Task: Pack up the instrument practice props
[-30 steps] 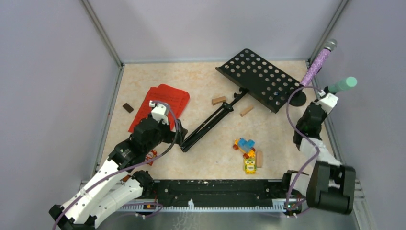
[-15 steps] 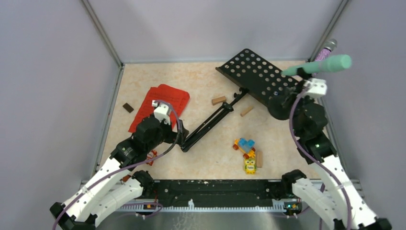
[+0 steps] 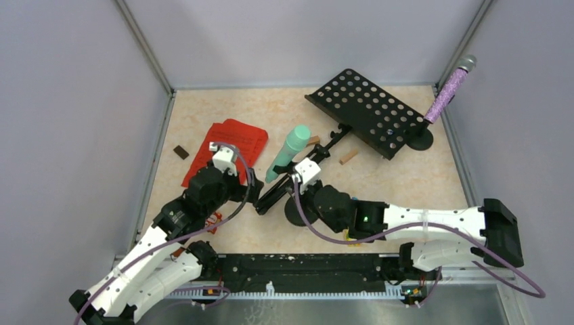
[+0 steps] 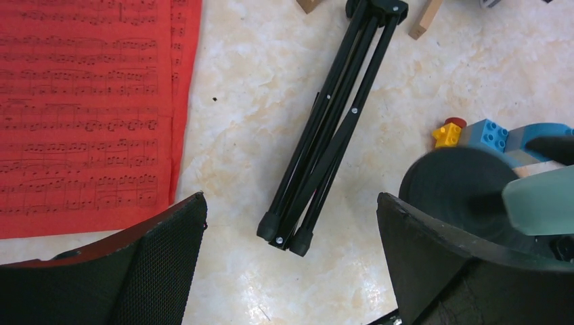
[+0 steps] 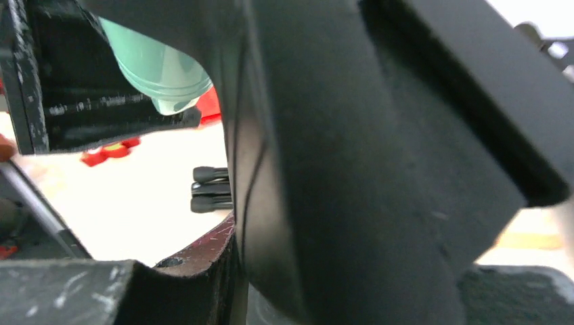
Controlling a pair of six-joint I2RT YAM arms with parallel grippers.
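**Left gripper**: jaws fully released, holding nothing. It hangs over the table at the foot end of the rack's folded legs. In the wrist view the rubber feet lie between the two fingers without touching either. The red sheets lie flat just to its left.

**Right gripper**: the arm reaches across from the right side to the table's centre. The jaws are clenched on a holder, with the mint mic seated in it. The mic tilts up and away, its head toward the far wall. The holder's round base hangs just beside the rack's feet. It is clear of the table. In the right wrist view the black holder fills most of the frame, so the exact grip point is hidden.

**Rack**: it lies on its side. The perforated desk is at the far right and the legs run diagonally toward the left arm.

**Purple mic**: it stands in the second holder in the far right corner, touching the desk's edge.

**Other items:**
- Wood block near the rack's stem.
- Dark block left of the sheets.
- Toy bricks beside the carried holder.
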